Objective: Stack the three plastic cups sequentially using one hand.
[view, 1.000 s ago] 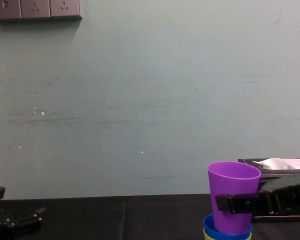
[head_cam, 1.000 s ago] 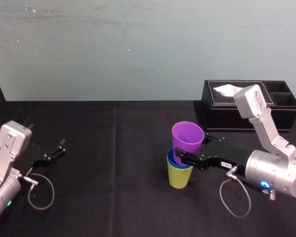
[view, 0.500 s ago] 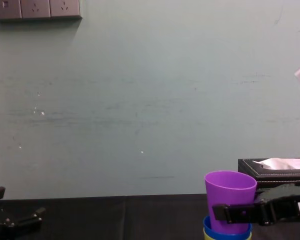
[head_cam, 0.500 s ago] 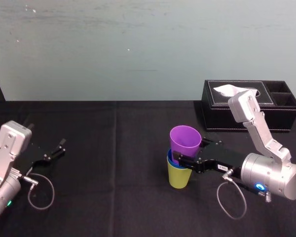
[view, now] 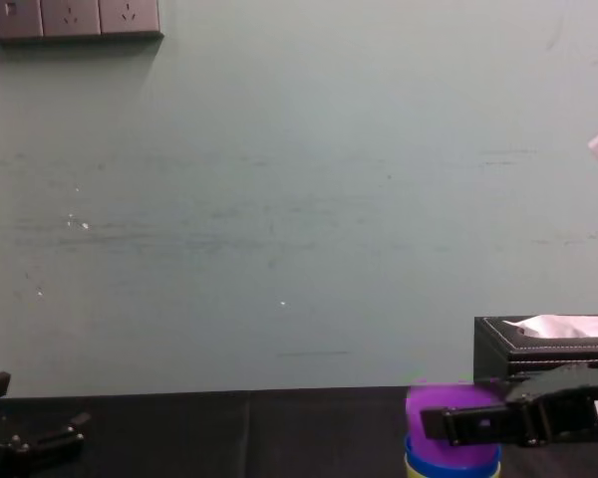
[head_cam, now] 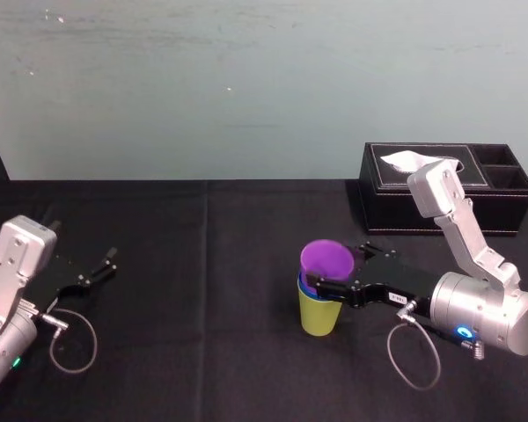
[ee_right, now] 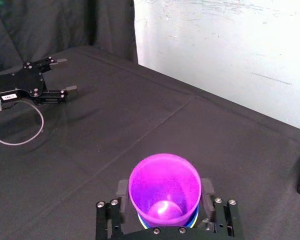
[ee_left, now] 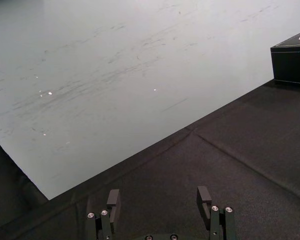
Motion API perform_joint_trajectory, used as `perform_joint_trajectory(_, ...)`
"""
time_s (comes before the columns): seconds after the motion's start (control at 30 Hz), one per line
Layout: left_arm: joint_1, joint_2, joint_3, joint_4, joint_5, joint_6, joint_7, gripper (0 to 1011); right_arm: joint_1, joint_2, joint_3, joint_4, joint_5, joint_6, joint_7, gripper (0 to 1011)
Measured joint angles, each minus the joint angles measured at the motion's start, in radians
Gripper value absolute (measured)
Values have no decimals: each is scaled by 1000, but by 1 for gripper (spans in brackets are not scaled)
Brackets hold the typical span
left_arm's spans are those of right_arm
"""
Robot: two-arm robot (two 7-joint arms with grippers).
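The right gripper (head_cam: 333, 283) has let go of the round purple plastic cup (head_cam: 326, 260), sunk into the blue plastic cup (head_cam: 304, 287) inside the yellow-green plastic cup (head_cam: 319, 315); seemingly only backing the arm off remains. The left gripper (head_cam: 99, 268) idles far left, spread and empty.

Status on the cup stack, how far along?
Done: the blue cup sits nested in the yellow-green cup. In hand: the right hand is opening around the purple cup, which is sunk into the blue one with its upper part showing above. Left to do: back the arm off, judging by the opening grip. The left hand hovers open over the table's left, idle.
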Motion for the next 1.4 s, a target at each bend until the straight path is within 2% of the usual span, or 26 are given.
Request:
perform_joint_trajectory(0.17, 0, 0, 0, 0, 0, 0, 0, 1000, 0, 0, 0, -1, 0, 0, 0, 998)
perform_joint_trajectory(0.37, 0, 0, 0, 0, 0, 0, 0, 1000, -1, 1, 1, -1, 0, 0, 1, 1000)
perform_joint_trajectory(0.53, 0, 0, 0, 0, 0, 0, 0, 1000, -34, -7, 32, -23, -10, -57, -32, 1000)
perform_joint_trajectory(0.7, 0, 0, 0, 0, 0, 0, 0, 1000, -90, -29, 82, -45, -29, -129, -105, 1000)
perform_joint_trajectory(0.8, 0, 0, 0, 0, 0, 0, 0, 1000, -139, -52, 121, -63, -56, -176, -186, 1000)
perform_joint_trajectory(0.83, 0, 0, 0, 0, 0, 0, 0, 1000, -166, -70, 141, -69, -69, -193, -237, 1000)
perform_joint_trajectory(0.87, 0, 0, 0, 0, 0, 0, 0, 1000, -179, -80, 151, -70, -73, -197, -260, 1000)
perform_joint_trajectory(0.9, 0, 0, 0, 0, 0, 0, 0, 1000, -201, -99, 167, -70, -80, -200, -306, 1000)
perform_joint_trajectory(0.97, 0, 0, 0, 0, 0, 0, 0, 1000, -212, -110, 176, -69, -83, -200, -329, 1000)
perform_joint_trajectory(1.03, 0, 0, 0, 0, 0, 0, 0, 1000, -246, -151, 204, -54, -87, -182, -406, 1000)
perform_joint_trajectory(1.13, 0, 0, 0, 0, 0, 0, 0, 1000, -266, -183, 216, -31, -94, -167, -452, 1000)
perform_joint_trajectory(1.4, 0, 0, 0, 0, 0, 0, 0, 1000, -280, -220, 223, 13, -113, -157, -476, 1000)
